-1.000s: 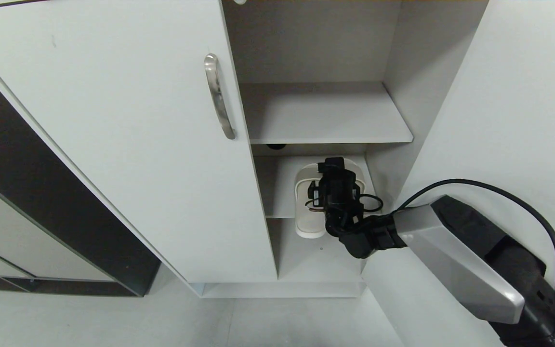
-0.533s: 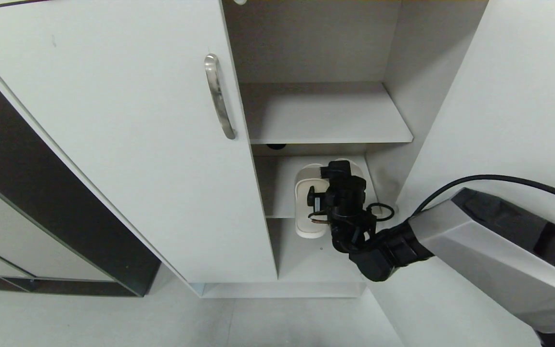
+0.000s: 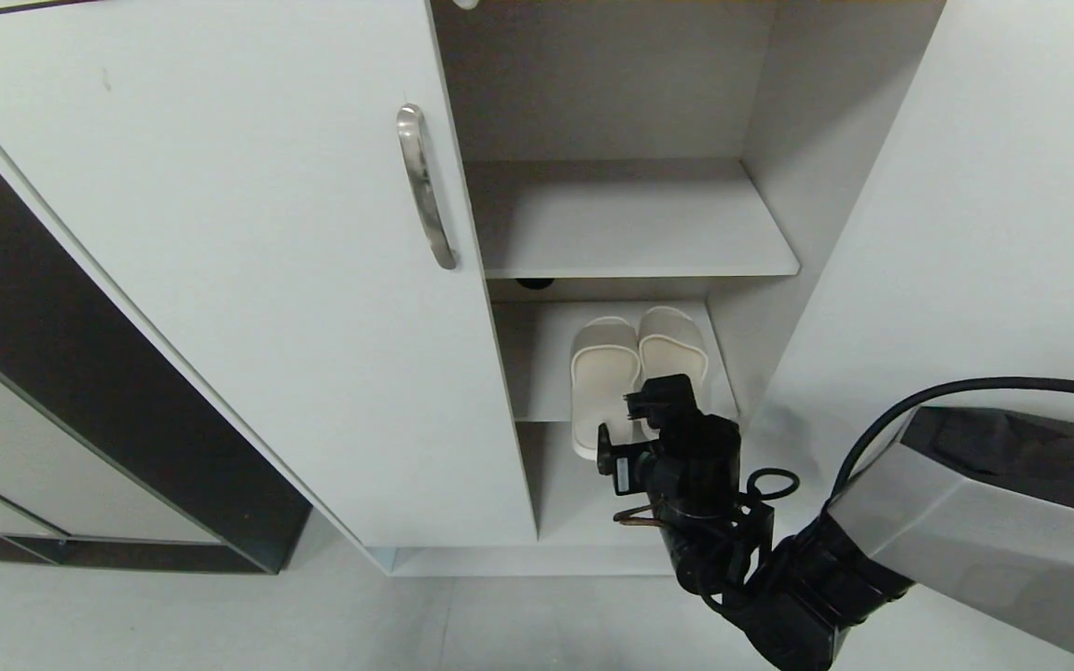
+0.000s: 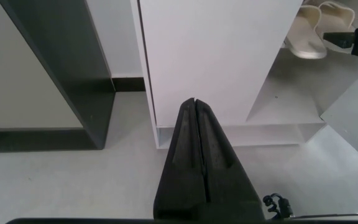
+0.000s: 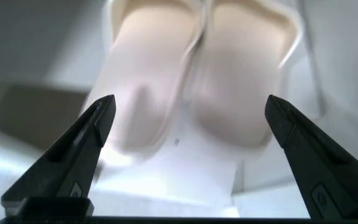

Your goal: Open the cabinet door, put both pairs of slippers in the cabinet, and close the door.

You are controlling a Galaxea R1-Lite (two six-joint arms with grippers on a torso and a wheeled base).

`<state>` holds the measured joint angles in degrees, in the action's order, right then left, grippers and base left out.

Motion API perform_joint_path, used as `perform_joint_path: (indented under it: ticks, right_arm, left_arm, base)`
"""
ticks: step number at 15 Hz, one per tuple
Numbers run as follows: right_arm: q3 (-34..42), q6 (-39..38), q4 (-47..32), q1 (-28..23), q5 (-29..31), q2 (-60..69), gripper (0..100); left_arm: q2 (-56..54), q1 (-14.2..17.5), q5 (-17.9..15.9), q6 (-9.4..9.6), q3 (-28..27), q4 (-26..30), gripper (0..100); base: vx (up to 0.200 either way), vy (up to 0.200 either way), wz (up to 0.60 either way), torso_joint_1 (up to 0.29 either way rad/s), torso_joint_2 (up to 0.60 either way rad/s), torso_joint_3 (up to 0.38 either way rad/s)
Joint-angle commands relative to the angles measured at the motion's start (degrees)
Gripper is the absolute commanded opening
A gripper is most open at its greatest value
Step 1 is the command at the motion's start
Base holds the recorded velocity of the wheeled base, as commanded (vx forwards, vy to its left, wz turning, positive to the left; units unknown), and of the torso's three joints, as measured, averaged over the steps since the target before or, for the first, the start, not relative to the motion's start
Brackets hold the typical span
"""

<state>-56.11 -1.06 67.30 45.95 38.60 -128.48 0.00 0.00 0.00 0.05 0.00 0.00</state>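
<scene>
Black right gripper (image 5: 189,106) hung just before the open cabinet (image 3: 761,140), its fingers (image 5: 86,140) spread wide and empty. The left gripper (image 4: 194,109) sat pressed closed on nothing, low before the closed door (image 3: 220,233). Beyond the right gripper, the cream slippers (image 3: 635,354) lay side by side on the lower shelf (image 3: 537,363), both heels overhanging its front edge.

Head camera looks down at the cabinet (image 3: 220,233); both wrist cameras share its slippers (image 3: 635,363), toward 4 o'clock, the right closest.
</scene>
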Motion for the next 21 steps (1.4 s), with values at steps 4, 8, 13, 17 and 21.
perform_joint_path:
  ticks: [4,8,13,17,21]
  right_arm:
    - [0.65,-0.08,0.64,0.81,-0.01,-0.02,100]
    - [1.18,-0.08,0.64,0.99,-0.1,-0.2,100]
    - [2.5,0.18,2.57,1.08,0.08,-0.28,100]
    - [2.76,0.27,3.01,1.08,0.08,-0.2,100]
    - [2.76,0.27,3.01,1.16,0.08,-0.11,100]
  left_arm:
    - [0.09,0.0,0.0,-0.05,0.0,0.0,0]
    - [0.09,0.0,0.0,0.04,0.0,0.0,0]
    - [0.09,0.0,0.09,0.04,0.0,0.0,0]
    - [0.09,0.0,0.09,0.04,0.0,0.0,0]
    - [0.09,0.0,-0.09,0.04,0.0,0.0,0]
  base:
    - [-0.2,0.0,0.0,0.002,0.0,0.004]
    - [-0.15,0.0,0.0,-0.002,0.0,0.002]
    - [0.0,0.0,0.0,0.0,0.0,0.0]
    - [0.0,0.0,0.0,0.0,0.0,0.0]
    - [0.0,0.0,0.0,0.0,0.0,0.0]
